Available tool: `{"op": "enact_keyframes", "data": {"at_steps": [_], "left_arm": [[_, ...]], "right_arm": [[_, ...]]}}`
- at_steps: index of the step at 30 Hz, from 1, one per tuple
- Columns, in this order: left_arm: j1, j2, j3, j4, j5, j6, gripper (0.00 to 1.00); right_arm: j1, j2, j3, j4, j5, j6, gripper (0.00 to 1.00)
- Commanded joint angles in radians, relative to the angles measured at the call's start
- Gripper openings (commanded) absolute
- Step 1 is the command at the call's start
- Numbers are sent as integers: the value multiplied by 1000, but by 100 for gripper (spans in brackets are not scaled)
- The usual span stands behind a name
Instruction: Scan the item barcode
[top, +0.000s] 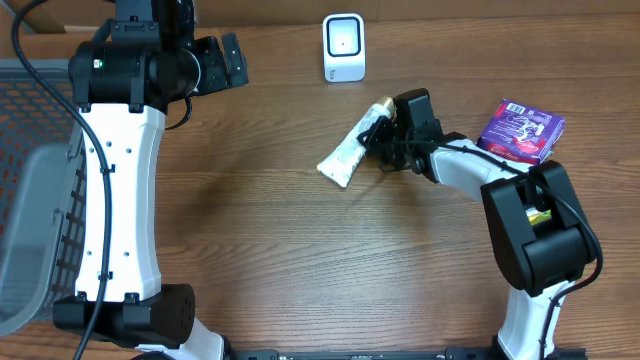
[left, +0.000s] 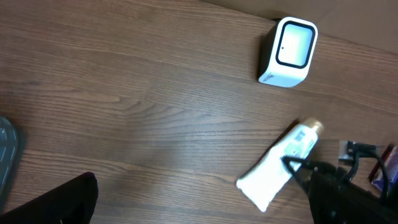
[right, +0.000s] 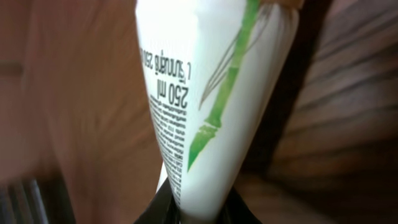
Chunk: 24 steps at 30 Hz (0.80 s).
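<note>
I see the right claw (top: 384, 138) clenched on the white squeeze tube with green bamboo print (top: 345, 155), 6 o'clock from the white box scanner (top: 344, 47); left claw (top: 228, 60) released.

My post resembles a shop checkout: white scanner (top: 344, 47) on a wooden table (top: 280, 260), wire basket (top: 30, 230) far left of it, purple packet (top: 520, 132) to its right.

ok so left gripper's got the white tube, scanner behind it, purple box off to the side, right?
No, the right gripper pinches the white tube near its cap end; the overhead view shows it. The left gripper stands open at the back left, apart from the tube. The scanner behind it and the purple box off to the side are as you say.
</note>
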Motion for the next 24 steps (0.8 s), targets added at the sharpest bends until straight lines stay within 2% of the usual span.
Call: {"op": "enact_keyframes", "data": {"at_steps": [1,2,4,7,12,18,24], "left_arm": [[-8,1,8,2,7,19,100],[-8,1,8,2,7,19,100],[-8,1,8,2,7,19,100],[-8,1,8,2,7,19,100],[-8,1,8,2,7,19,99],[-8,1,8,2,7,19,100],[-8,1,8,2,7,19,99]], "right_arm": [[-24,-34,8,-76,-245,-378,4],[-37,-50,17,-133,-339,-564,4],[-50,-63,21,-203,-407,-716,4],[-67,-74,22,-277,-421,-801,4],[-82,-76,22,-297,-504,-827,4],[-102,-76,22,-298,-514,-826,4],[-122,-122,47,-294,-682,-729,4]]}}
